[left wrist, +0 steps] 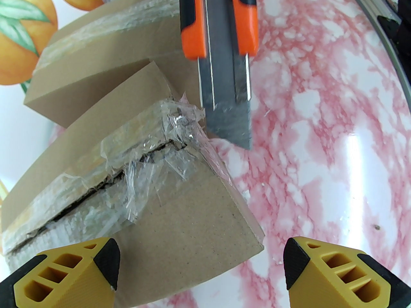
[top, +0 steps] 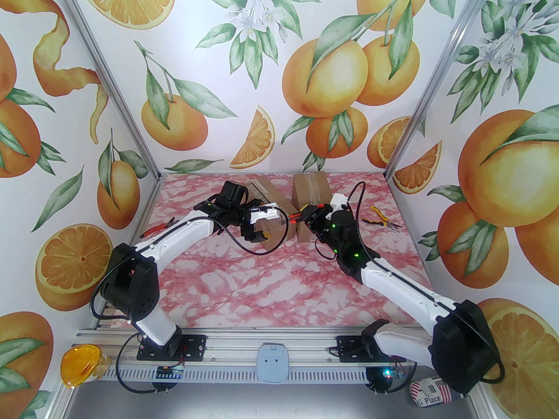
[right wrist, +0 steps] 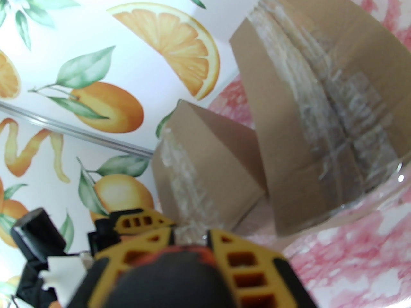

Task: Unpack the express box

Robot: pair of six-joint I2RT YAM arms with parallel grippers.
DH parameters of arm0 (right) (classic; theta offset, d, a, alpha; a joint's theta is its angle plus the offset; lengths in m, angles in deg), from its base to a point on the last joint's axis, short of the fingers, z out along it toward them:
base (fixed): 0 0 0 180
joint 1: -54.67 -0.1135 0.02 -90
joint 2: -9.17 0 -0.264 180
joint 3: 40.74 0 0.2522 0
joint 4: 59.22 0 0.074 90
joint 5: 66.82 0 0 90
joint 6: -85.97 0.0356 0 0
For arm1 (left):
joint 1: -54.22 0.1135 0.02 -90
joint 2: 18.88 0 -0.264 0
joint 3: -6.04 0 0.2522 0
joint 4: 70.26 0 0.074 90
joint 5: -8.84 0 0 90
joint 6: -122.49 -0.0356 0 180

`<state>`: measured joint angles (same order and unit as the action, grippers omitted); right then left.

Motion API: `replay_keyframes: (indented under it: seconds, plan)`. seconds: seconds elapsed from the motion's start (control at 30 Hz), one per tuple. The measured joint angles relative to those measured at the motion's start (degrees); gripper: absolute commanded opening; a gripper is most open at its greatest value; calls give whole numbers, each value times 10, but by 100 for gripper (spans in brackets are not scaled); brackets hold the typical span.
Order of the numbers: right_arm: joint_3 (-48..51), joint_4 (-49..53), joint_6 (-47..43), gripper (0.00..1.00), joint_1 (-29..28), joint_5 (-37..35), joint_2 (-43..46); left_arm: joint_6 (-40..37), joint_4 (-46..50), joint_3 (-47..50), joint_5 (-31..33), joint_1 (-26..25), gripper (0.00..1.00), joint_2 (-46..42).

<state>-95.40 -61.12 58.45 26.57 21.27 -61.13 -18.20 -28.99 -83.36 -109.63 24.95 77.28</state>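
Tape (left wrist: 151,159) over top seam (left wrist: 96,188) of express box (left wrist: 179,210) looks slit & torn along most of its length, so step in hand is prob the tail end of the cut. Box sits mid-bench (left wrist: 321,140), btwn the two arms, w/ a 2nd box (left wrist: 106,50) just behind it on far side

To do it well: keep blade (left wrist: 229,120) shallow, only thru tape, not down into contents. Run it straight along seam w/ no sideways twist, or thin blade may snap. Blade tip sits just beside box's end, by the ragged tape at the corner. It looks off the cardboard & over bench; cannot tell if it touches tape. If any strip at that end is uncut, re-enter there & pull away from L hand, never toward it. Box looks light & will prob slide under blade drag, so brace it first. Loose tape shreds may cling to blade

R hand (right wrist: 189,239): clenched on black/orange handle of knife (left wrist: 221,43), firm grasp, blade pointing at the box

L hand (left wrist: 200,263): released, spread wide, holds nothing. One finger (left wrist: 74,274) is over box's near top, other over bare bench, so it straddles box's edge; contact w/ cardboard cannot tell. Good spot to press down & steady box, or lift a flap once seam is free
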Motion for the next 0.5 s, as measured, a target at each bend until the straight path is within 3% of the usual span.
replay_keyframes:
  seconds: [0.5]
  plan:
    - [-8, -47, -28, 0, -12, -53, -40, -5, 8, -2, 0, -2, 87, 4]
